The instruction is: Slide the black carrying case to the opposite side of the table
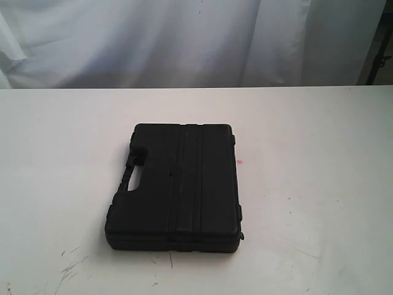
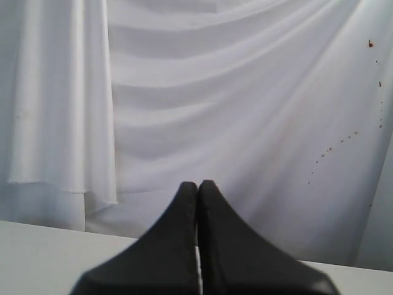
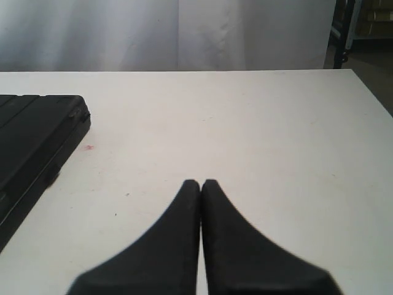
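The black carrying case (image 1: 178, 187) lies flat near the middle of the white table (image 1: 319, 184), its handle on the left side. Neither arm shows in the exterior view. My right gripper (image 3: 201, 182) is shut with nothing in it, well above bare tabletop, and the case's corner (image 3: 37, 141) lies apart from it at the edge of the right wrist view. My left gripper (image 2: 198, 183) is also shut and empty, pointing at the white curtain; the case is out of the left wrist view.
A white curtain (image 1: 184, 37) hangs behind the table's far edge. A tiny red speck (image 1: 240, 162) marks the tabletop right of the case. Scuff marks (image 1: 70, 267) lie near the front left. A dark stand (image 1: 377, 55) is at the back right.
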`<action>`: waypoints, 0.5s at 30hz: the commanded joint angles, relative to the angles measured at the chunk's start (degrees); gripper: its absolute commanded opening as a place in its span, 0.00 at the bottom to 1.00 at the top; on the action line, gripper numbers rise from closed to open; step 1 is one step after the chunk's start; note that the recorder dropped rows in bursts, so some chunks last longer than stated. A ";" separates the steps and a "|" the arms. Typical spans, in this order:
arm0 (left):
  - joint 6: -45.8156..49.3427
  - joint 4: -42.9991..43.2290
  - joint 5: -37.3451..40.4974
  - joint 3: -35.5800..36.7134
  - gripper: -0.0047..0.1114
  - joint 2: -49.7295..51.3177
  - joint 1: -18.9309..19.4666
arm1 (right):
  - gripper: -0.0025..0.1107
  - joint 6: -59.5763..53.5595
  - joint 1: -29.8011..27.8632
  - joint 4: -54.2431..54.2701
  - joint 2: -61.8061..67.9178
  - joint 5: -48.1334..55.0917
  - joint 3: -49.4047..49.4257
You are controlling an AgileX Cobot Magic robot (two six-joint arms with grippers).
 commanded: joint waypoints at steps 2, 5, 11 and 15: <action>-0.67 -0.49 7.99 -11.12 0.04 7.00 0.12 | 0.02 0.05 -0.29 0.39 -0.29 0.00 0.19; -0.67 -1.77 12.17 -18.19 0.04 13.41 0.12 | 0.02 0.05 -0.29 0.39 -0.29 0.00 0.19; -0.55 -2.00 26.60 -30.34 0.04 28.02 0.12 | 0.02 0.44 -0.29 0.39 -0.29 0.00 0.19; -0.07 -3.88 35.89 -35.50 0.04 36.19 0.12 | 0.02 0.44 -0.29 0.39 -0.29 0.00 0.19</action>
